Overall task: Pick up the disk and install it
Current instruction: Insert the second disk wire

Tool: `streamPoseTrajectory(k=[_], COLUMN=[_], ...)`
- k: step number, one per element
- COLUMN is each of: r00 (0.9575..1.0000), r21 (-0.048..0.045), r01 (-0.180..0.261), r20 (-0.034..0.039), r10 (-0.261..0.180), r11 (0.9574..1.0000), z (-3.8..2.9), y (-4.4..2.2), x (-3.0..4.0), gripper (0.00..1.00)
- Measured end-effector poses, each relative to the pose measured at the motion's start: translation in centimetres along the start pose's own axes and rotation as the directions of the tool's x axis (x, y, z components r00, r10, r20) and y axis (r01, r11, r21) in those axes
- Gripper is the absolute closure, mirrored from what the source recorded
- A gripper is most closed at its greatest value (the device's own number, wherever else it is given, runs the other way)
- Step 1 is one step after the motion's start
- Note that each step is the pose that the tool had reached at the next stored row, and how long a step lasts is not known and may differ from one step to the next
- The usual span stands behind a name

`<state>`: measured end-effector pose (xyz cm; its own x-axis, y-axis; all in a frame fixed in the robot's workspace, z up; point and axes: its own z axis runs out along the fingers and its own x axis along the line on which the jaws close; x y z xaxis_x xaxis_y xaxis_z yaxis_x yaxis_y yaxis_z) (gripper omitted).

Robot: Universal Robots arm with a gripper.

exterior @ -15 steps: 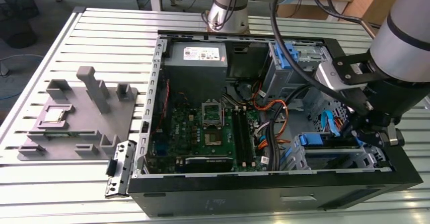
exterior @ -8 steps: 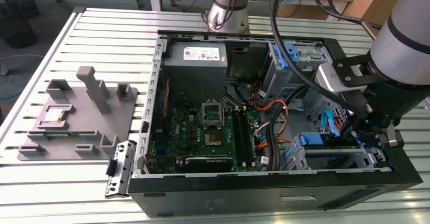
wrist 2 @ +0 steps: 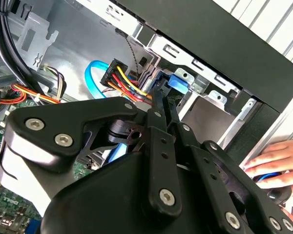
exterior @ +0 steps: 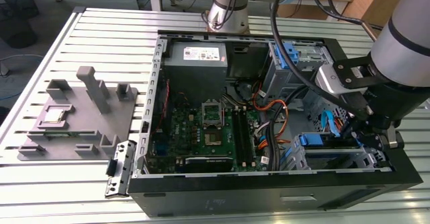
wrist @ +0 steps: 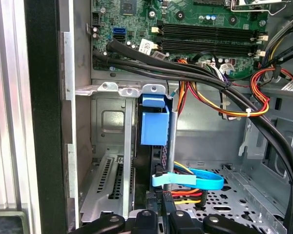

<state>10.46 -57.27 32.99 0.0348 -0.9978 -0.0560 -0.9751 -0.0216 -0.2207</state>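
Observation:
The disk stands on edge in the metal drive cage [wrist: 112,88] at the case's corner on the exterior view's right. Its blue carrier frame shows in all three views [wrist: 155,127] [wrist 2: 178,82] [exterior: 312,139]. My gripper [wrist: 163,209] [wrist 2: 164,100] [exterior: 363,131] reaches down into the case behind the disk's rear end. Its two black fingers [wrist 2: 158,109] lie close together on that end, nearly shut. A blue flat cable [wrist: 190,181] and a connector with coloured wires [wrist 2: 115,75] hang right beside the fingers.
The open black computer case [exterior: 269,196] lies on a slatted table, with the motherboard [exterior: 201,128] and grey power-supply box [exterior: 201,55] inside. Thick black cables [wrist: 210,80] cross above the cage. A grey fixture [exterior: 74,113] sits left of the case. A person's hand [wrist 2: 276,158] rests outside the case.

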Motion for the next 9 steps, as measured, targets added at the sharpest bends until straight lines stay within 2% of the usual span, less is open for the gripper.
streamPoseTrajectory(k=[9], r00=[1.0000], r21=[0.0001], r01=[0.000], r20=[0.0018], r10=[0.000], r11=[1.0000], z=[-0.32], y=[-0.07], x=[-0.02], gripper=[0.84])
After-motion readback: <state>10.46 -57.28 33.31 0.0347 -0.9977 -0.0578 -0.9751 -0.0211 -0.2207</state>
